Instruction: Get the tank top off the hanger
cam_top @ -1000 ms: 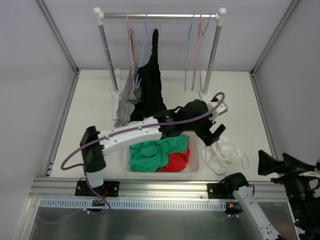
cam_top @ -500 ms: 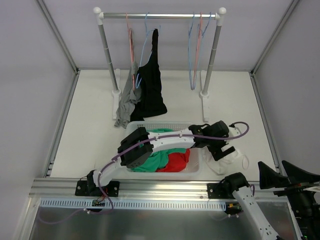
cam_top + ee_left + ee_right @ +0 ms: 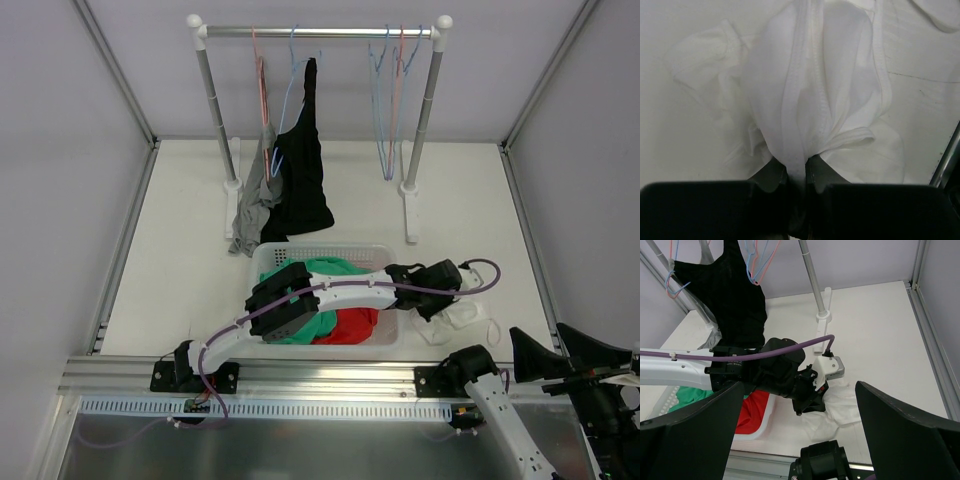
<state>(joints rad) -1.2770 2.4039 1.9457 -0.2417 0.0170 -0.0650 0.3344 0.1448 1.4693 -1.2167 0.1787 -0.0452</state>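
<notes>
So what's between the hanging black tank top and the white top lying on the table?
The white basket of green and red clothes, with the left arm stretched over it. The top camera shows it.

White tank top lies crumpled on the table.

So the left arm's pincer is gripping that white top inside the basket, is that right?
Not quite. The left pincer does grip the white top, but the top lies on the table beside the basket, to its right, not inside it. The top external view shows this.
</notes>
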